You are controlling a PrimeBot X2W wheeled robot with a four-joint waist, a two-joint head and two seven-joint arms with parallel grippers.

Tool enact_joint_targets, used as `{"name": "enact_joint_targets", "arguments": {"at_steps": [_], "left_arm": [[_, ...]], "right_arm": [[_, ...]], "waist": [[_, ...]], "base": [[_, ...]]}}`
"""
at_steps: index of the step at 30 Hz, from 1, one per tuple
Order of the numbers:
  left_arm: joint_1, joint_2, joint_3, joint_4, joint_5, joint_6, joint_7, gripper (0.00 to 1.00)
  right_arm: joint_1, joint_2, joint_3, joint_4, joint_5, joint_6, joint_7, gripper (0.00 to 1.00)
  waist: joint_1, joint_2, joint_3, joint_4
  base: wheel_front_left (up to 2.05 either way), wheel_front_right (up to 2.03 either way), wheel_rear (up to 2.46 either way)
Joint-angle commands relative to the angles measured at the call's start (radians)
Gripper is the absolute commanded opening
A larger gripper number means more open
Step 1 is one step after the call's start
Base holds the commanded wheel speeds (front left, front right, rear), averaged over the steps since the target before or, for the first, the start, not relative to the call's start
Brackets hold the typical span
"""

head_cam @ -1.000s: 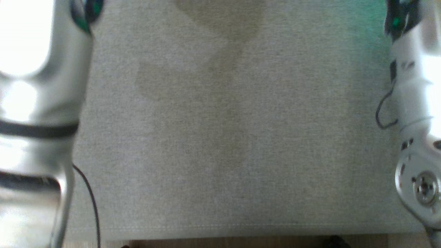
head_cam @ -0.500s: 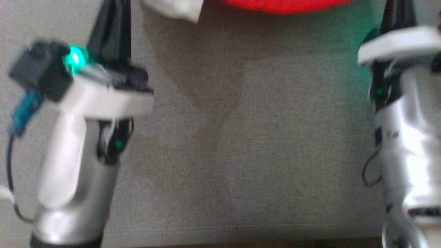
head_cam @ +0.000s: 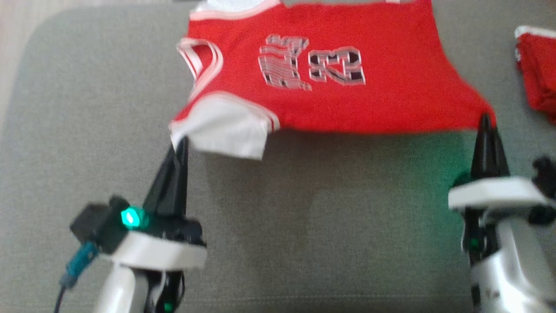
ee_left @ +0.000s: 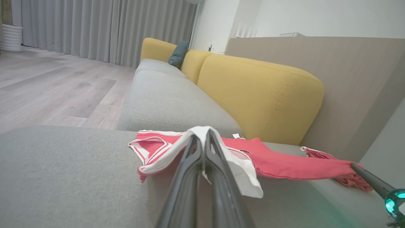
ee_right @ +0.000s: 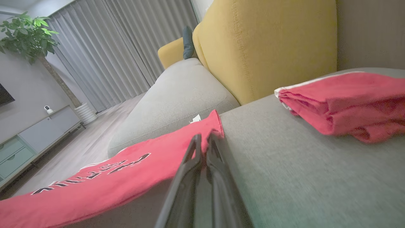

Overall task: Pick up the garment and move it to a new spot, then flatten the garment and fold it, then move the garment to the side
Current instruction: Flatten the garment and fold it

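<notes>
A: Looking from the head, what lies where?

B: Most of it is the grey seat [head_cam: 304,217]. On its far half lies the red jersey [head_cam: 391,87], spread with the number up and its near edge raised off the seat.

A: And the pincers?

B: The left gripper [head_cam: 183,141] is closed on the white corner [head_cam: 226,130]. The right gripper [head_cam: 485,119] is closed too, on the hem corner [head_cam: 471,114], as it seems.

A: How will this cloth handle?

B: I judge it light, soft and limp. It sags where nothing holds it, so the corners are the good places to take. Thin cloth can also slip out from narrow tips.

A: What do the wrist views add?

B: The left one shows the white cloth draped over both fingers [ee_left: 190,171], and a yellow backrest [ee_left: 259,91] behind. The right one shows the layers of a folded red cloth [ee_right: 348,104], which the head view cuts at its edge.
</notes>
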Motion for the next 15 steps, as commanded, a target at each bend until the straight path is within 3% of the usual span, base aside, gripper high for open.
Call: {"name": "enact_joint_targets", "arguments": {"at_steps": [1,15], "left_arm": [[0.007,-0.003,0.036,-0.044,-0.001,0.000,-0.005,0.00],[0.327,-0.013,-0.008,-0.104,-0.017,0.023,-0.003,0.00]], "right_arm": [[0.013,0.005,0.020,-0.046,0.010,0.006,-0.011,0.00],[0.355,0.005,0.043,-0.216,0.079,0.006,-0.011,0.00]], "waist": [[0.0001,0.0000,-0.045,0.008],[0.0001,0.0000,-0.092,-0.004]], "base": [[0.00,0.00,0.00],[0.00,0.00,0.00]]}}
